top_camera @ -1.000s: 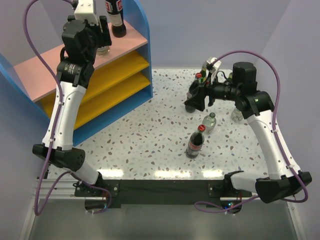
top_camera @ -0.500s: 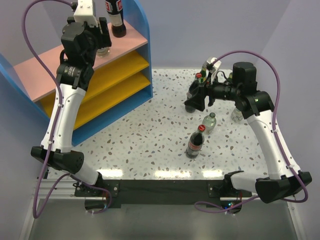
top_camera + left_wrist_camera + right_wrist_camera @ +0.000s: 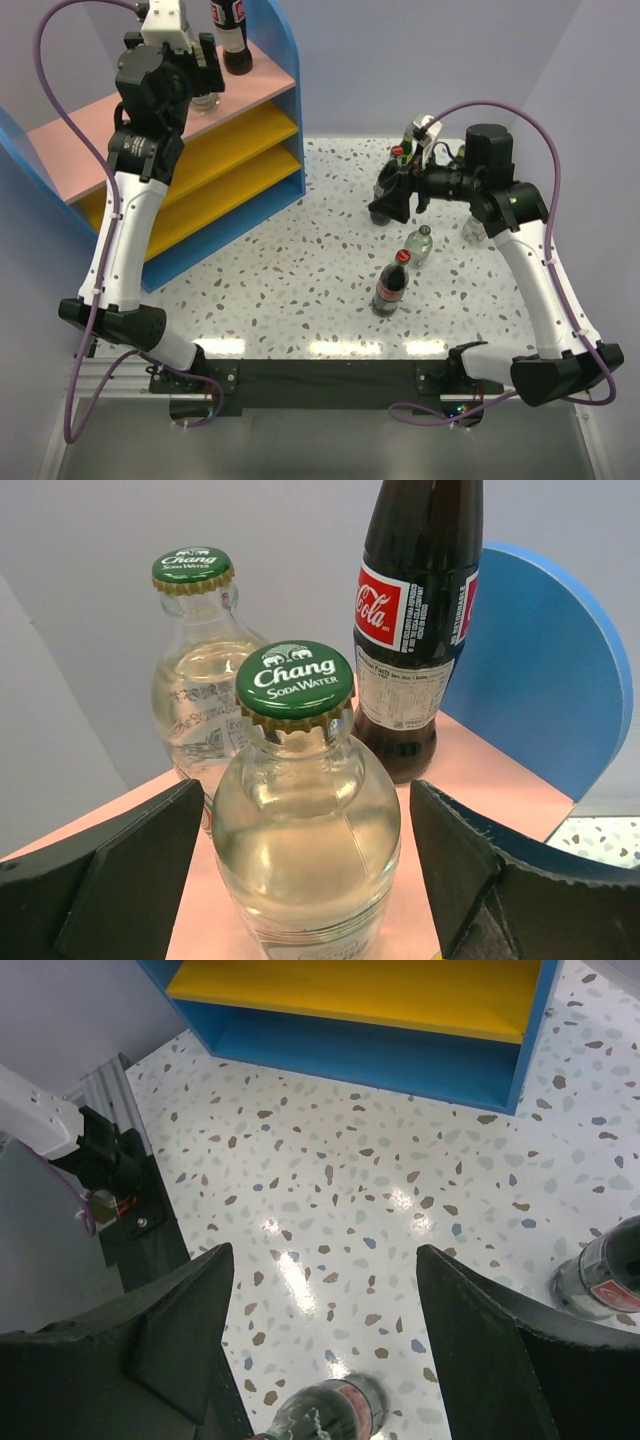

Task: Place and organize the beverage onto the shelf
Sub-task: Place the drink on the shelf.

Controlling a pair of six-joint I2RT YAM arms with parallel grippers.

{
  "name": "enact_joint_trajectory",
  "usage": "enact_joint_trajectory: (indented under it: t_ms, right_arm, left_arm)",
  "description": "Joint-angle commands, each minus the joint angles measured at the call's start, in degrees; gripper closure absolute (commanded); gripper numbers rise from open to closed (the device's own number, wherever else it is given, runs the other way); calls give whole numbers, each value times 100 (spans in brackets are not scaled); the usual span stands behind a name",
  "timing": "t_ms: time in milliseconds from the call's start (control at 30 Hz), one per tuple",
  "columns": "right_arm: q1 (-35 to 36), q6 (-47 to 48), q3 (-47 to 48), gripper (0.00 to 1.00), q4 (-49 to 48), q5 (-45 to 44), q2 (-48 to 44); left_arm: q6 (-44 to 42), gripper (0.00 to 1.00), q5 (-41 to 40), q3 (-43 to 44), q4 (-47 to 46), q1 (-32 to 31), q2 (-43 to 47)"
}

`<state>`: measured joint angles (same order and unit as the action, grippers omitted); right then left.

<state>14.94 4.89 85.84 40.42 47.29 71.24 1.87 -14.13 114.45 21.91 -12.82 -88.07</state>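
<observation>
Left gripper [image 3: 306,830] has its jaws apart, just clear of the soda water bottle [image 3: 300,780] standing upright between them on the pink top board [image 3: 480,770], upper left of the overhead view. I'd back straight out.

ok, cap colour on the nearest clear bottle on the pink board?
Green cap, white lettering, gold crimped rim; clearest in the left wrist view.

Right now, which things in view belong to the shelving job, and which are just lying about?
Job: shelf, near soda water bottle, rear soda water bottle, shelved cola bottle, tabletop cola bottle, tabletop clear bottle.
Lying about: purple cable, black base plate.
</observation>
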Motion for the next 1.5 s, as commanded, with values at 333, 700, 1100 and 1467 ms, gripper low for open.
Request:
enact_joint_trajectory:
  t_ms: [333,700,1100,1467]
  right_arm:
    - [-44,117,117,23,9,228,-110]
    - [-44,741,318,22,501,88,-181]
    - [-131,1243,521,21,1169,-939,-330]
    - [-738,918,-14,21,1573,-2714,-550]
  left_arm:
    - [112,0,191,569,32,43,299]
    - [235,0,446,850,252,43,624]
    - [542,0,1061,-175,788,43,1994]
    - [1236,0,2212,-2242,788,43,3647]
